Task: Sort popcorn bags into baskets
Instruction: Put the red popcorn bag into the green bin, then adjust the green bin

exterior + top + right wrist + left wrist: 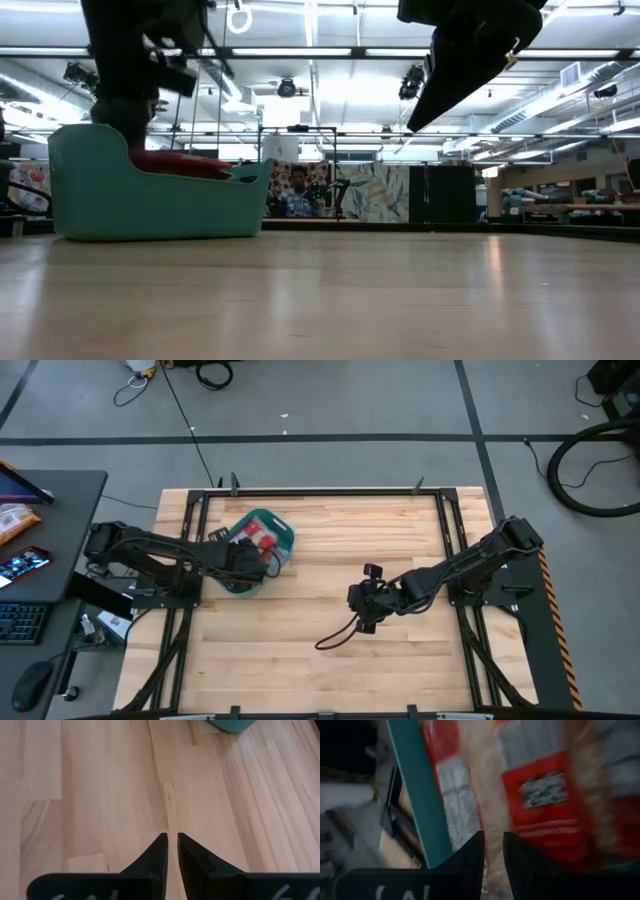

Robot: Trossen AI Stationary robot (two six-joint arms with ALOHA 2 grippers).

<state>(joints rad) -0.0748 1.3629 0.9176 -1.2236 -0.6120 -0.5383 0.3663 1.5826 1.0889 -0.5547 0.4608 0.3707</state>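
Left gripper [268,560] is positioned over the teal-green rounded plastic tub [283,532] at the counter's [330,660] left-rear area; its fingers are seen nearly closed with a narrow gap and nothing visibly pinched, so it is judged released. Red flat popcorn packets with silvery edges [545,795] are seen lying inside the tub; no packets are seen loose on the light wooden counter. Step in hand is judged a drop or retreat: a straight lift clear of the teal rim [417,795] is advised so packets are not dragged out. Right gripper [170,842] is held above bare counter near centre, fingers nearly closed, empty. A black cable [335,638] loops out from its own wrist.
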